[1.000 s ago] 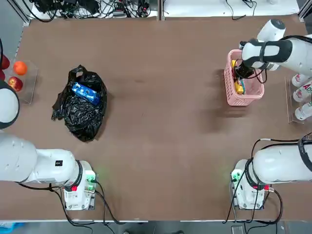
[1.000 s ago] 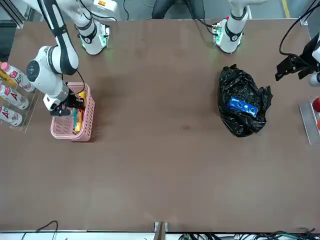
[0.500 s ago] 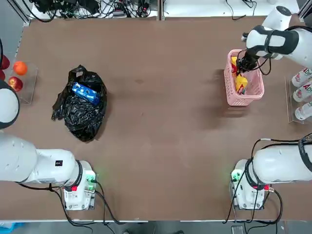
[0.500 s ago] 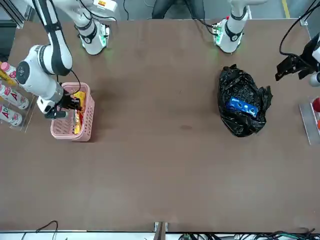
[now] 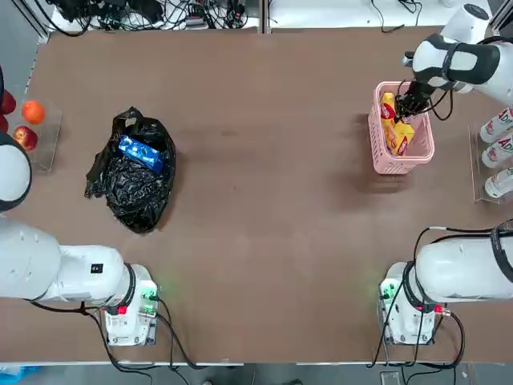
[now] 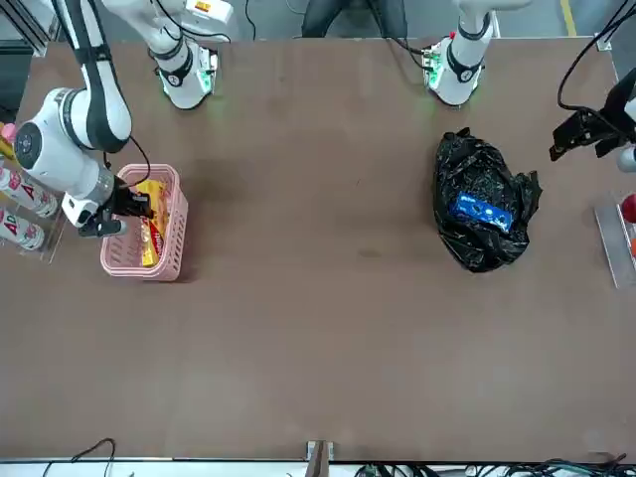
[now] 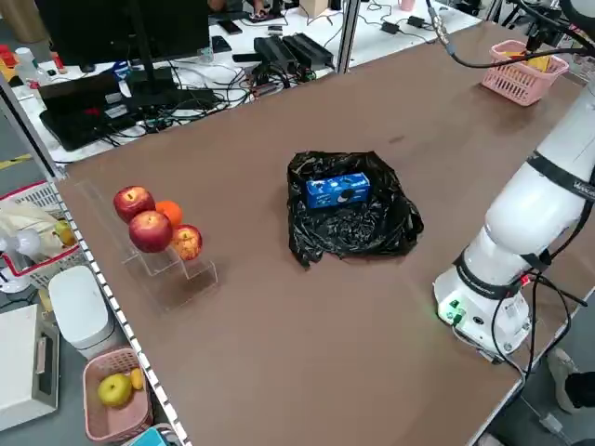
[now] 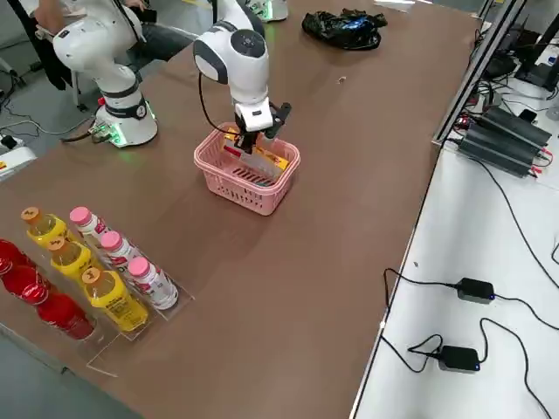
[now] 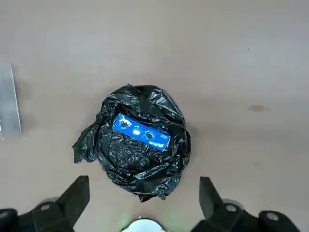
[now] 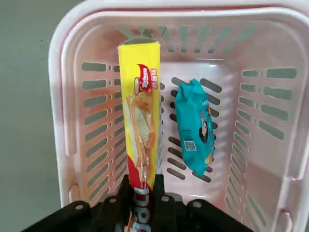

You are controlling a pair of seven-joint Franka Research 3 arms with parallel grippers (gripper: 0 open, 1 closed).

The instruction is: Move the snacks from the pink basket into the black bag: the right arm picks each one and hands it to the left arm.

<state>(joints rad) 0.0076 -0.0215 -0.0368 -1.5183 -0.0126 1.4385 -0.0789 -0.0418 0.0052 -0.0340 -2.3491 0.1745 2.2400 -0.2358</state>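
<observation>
Snacks: two in basket (image 10: 270, 63), one bagged.

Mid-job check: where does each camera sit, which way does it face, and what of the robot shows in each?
Top: overhead; both arm bases, right tool over pink basket.
Front: across the table, facing the robot; right arm, basket at picture left.
Left side: raised, behind black bag; left arm's base.
Right side: raised, looks past bottles; right arm.
Left wrist: looks down on the bag and blue packet; open left tool.
Right wrist: into the basket; tool shut on yellow packet, teal packet beside.
Top and front share bag and basket.
</observation>
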